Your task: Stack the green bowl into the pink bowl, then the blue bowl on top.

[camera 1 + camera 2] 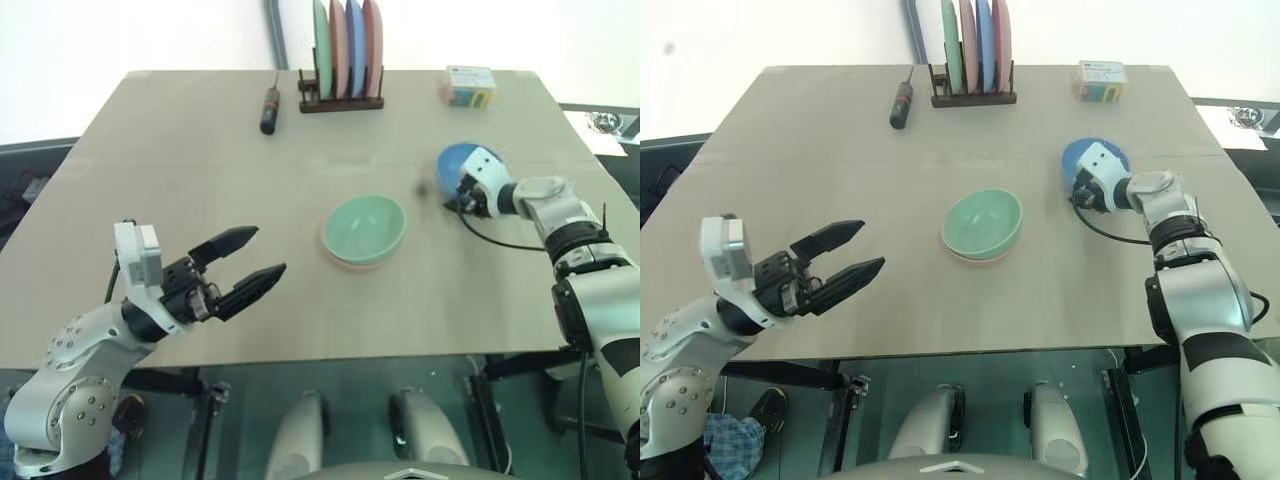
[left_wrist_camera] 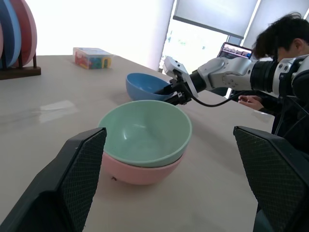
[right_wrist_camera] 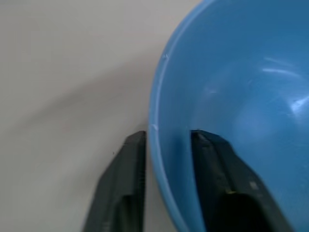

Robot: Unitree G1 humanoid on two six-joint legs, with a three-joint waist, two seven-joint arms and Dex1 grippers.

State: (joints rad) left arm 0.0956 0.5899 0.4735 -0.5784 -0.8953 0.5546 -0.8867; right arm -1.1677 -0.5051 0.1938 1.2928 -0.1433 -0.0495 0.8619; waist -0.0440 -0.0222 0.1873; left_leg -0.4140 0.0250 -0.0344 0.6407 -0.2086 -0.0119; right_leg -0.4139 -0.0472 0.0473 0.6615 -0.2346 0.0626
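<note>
A small round mint-green plastic bowl (image 2: 145, 133) sits nested inside a small round pale pink plastic bowl (image 2: 140, 173) on the beige tabletop (image 2: 43, 116). Behind them stands a small round sky-blue plastic bowl (image 2: 145, 86), its rim between the right gripper's closing fingers. The left gripper's (image 2: 174, 193) two black textured fingers (image 2: 72, 179) stand wide apart, framing the stack. A small colourful box (image 2: 93, 57) lies further back, and a person (image 2: 275, 43) sits beyond the table.

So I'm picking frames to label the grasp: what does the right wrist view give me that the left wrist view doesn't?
Right wrist view alone: the right gripper straddles the blue bowl's rim, one finger inside, one outside. Left wrist view alone: the green bowl nested in the pink bowl, the left gripper open, a person and the colourful box. Both: the blue bowl and the table.
</note>
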